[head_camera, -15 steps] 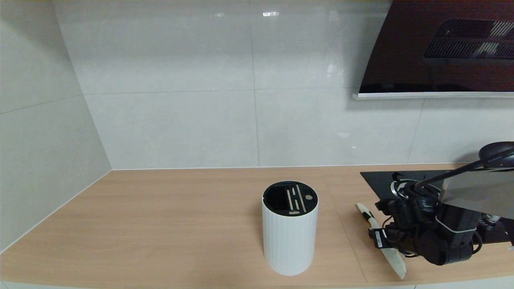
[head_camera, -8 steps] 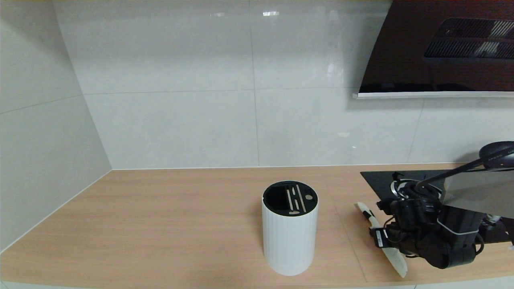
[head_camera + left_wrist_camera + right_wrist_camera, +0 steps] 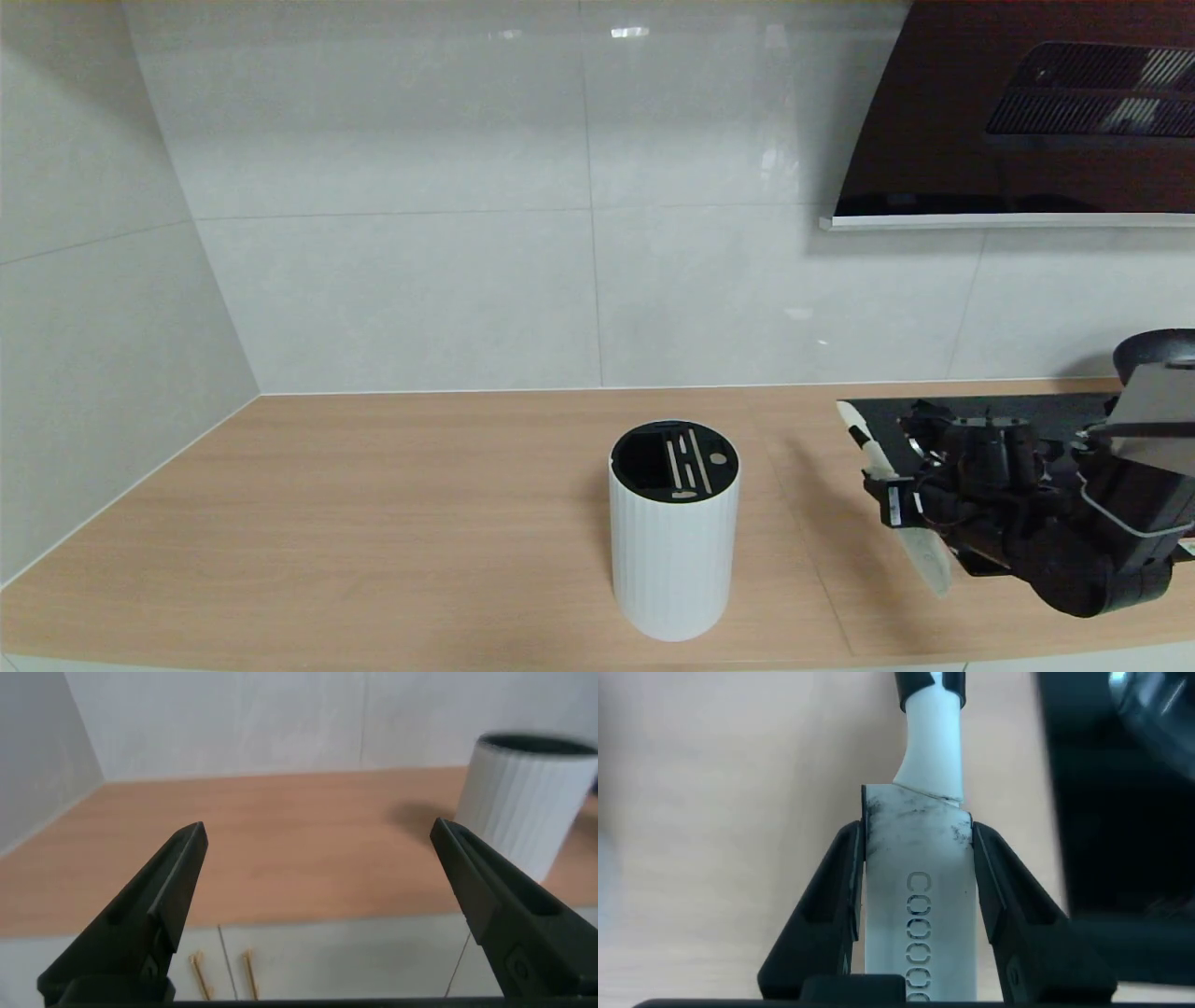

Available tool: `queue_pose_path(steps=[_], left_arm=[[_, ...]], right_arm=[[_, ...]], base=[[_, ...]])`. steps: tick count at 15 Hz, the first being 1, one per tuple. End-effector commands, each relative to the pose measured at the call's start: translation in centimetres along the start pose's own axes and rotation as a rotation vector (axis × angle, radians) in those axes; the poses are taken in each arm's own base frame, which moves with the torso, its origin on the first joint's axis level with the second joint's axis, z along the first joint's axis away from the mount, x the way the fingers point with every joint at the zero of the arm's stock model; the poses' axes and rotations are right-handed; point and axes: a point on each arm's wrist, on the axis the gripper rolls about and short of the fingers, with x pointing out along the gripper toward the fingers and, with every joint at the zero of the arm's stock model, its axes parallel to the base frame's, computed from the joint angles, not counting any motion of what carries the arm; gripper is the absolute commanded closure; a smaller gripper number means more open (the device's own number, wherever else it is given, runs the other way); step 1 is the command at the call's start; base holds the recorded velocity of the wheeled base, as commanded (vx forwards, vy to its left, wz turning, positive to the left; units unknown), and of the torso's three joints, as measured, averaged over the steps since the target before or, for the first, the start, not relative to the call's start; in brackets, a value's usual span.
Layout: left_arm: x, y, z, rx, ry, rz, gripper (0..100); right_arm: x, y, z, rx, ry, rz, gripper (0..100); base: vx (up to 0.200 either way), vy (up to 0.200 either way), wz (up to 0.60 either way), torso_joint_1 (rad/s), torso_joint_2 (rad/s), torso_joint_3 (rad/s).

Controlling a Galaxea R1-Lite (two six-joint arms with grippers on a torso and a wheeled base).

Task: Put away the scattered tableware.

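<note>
Over pale wooden worktop [image 3: 420, 485], the right gripper [image 3: 910, 509] clamps a white-bladed knife [image 3: 936, 565], right of the white ribbed cylindrical holder [image 3: 672, 560]. Carrying step, I'd say; next, tip it blade-down into a slot. Left gripper [image 3: 318, 833] gapes, empty.

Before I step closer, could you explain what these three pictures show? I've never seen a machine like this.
This is a two-armed robot at a kitchen counter. The wide picture comes from a camera on its head, looking down at the work. The other two come from cameras on its wrists, each looking along that arm's gripper. On the wooden counter stands a white ribbed holder with a slotted black top; a black cooktop lies to the robot's right. The right gripper has its jaws shut on the blade of a white knife, held just above the counter beside the cooktop. The left gripper hangs in front of the counter, jaws open, holding nothing.
</note>
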Motion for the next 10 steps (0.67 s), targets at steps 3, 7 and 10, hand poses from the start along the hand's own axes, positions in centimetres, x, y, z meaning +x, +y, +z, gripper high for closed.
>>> queue_pose_path(steps=[3,7,10], left_arm=[[4.3,-0.1,10.0,-0.034,0.199,-0.246,0],[14.0,-0.4,15.6,-0.074,0.229,-0.396,0],[20.9,-4.4,15.0,-0.383,0.274,-0.588,0]], right_arm=[[-5.1,0.9,9.1,0.005,-0.219,0.034,100],[-7.5,4.7,13.5,-0.024,-0.310,0.133,100],[-11.7,8.8,13.5,-0.012,-0.318,0.259,100]], base=[[0.000,0.000,0.00,0.000,0.00,0.000],[0.000,0.000,0.00,0.000,0.00,0.000],[0.000,0.000,0.00,0.000,0.00,0.000]])
